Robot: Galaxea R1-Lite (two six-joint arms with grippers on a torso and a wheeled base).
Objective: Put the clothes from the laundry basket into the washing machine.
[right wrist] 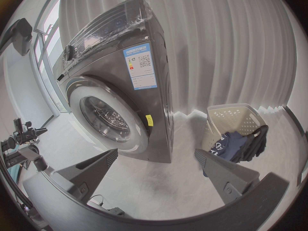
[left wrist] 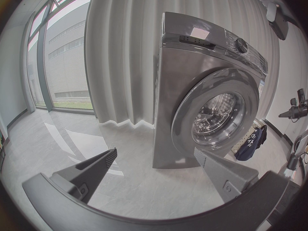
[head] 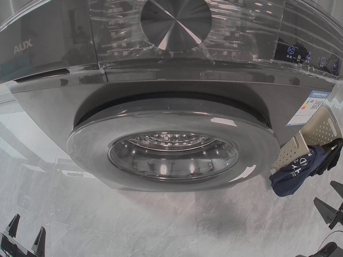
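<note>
Head view: washing machine (head: 214,90) door (head: 173,150) shut, clothes (head: 293,175) draped over the basket (head: 321,129); left end effector (left wrist: 154,151) and right end effector (right wrist: 155,151) gape empty, door presumably first.

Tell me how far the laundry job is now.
Done: nothing; the round glass door of the dark grey washing machine looks shut. In hand: nothing; the left gripper and right gripper are open, empty. Left: open the door, move the dark navy clothes draped over the beige perforated plastic laundry basket.
</note>
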